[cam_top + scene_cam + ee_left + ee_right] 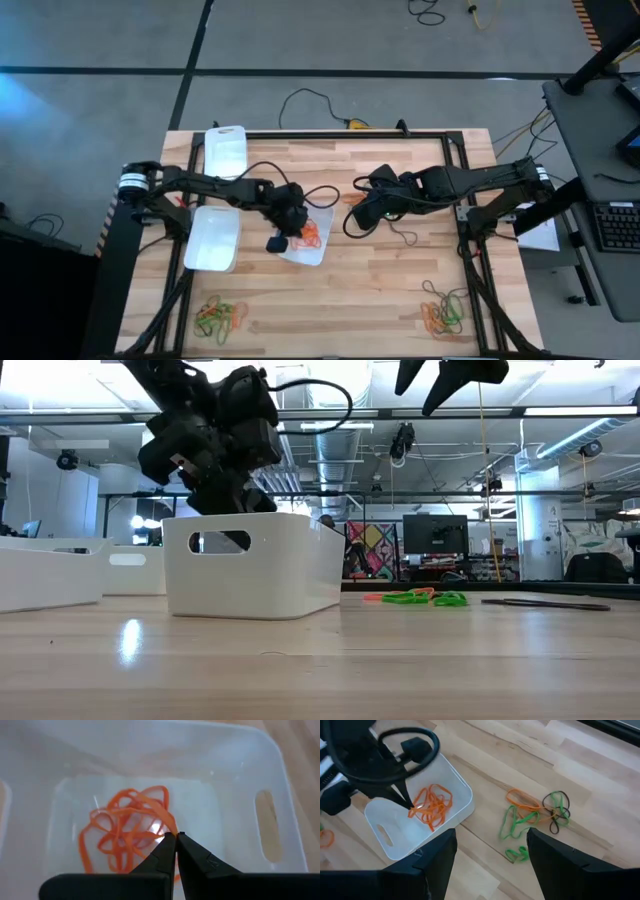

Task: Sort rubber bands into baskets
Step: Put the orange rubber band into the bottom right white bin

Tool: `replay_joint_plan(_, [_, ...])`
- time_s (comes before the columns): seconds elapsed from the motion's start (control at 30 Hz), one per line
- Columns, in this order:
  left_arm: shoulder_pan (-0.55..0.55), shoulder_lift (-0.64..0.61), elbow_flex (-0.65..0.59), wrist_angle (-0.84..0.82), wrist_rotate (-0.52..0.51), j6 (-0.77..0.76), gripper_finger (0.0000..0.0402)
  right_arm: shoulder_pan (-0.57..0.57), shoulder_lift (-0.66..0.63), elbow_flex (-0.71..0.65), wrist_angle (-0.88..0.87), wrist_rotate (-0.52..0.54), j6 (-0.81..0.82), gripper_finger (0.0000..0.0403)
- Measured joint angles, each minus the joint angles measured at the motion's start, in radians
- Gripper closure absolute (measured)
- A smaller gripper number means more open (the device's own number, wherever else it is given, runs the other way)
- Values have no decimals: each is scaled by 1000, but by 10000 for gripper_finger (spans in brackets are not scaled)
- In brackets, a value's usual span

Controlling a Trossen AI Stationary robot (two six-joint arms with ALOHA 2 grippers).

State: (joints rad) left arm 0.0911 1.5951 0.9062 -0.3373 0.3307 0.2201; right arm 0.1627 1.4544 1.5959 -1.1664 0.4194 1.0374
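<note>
Left gripper (176, 836): your left arm reaches down into the middle basket (318, 252), fingers pressed together at the tips. An orange band (167, 817) runs right up to those tips, so it looks pinched, though the strand at the contact is too thin for you to be sure.

Orange heap (432, 802): the tangle of orange bands lies on the basket floor, directly under and just ahead of the left fingertips, touching them or nearly so.

Right gripper (490, 850): held high over the table's middle, jaws spread wide, nothing between them.

Relation that matters: the basket is straight below your left gripper, so the coming move is, by my reading, simply to let go and lift straight up.

Loose bands: one mixed pile (220, 316) sits near the front left corner, another (442, 312) near the front right. The left arm is nearer the first, the right arm nearer the second.

Other baskets: one (213, 240) just left of the middle basket, one (226, 150) toward the back left.

Hidden: the low view shows only the basket's wall, not its contents; dark bands are hard to pick out in the piles.
</note>
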Motion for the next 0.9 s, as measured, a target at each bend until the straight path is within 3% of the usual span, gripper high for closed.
replay_joint_plan(0.13, [-1,23,0,-11,0,-46,388,0,0,0,0,0,1,170])
replay_joint_plan(0.3, [-5,24,26,-64,-26,-93,338,0,0,0,1,0,0,170])
replay_joint_plan(0.57, [-6,-16,207,-264,-57,-169,258,0,0,0,3,0,1,170])
replay_joint_plan(0.7, [7,-16,311,-262,-62,-204,243,0,0,0,4,0,2,170])
replay_joint_plan(0.9, [49,0,454,-237,-159,-208,243,0,0,0,5,0,1,170])
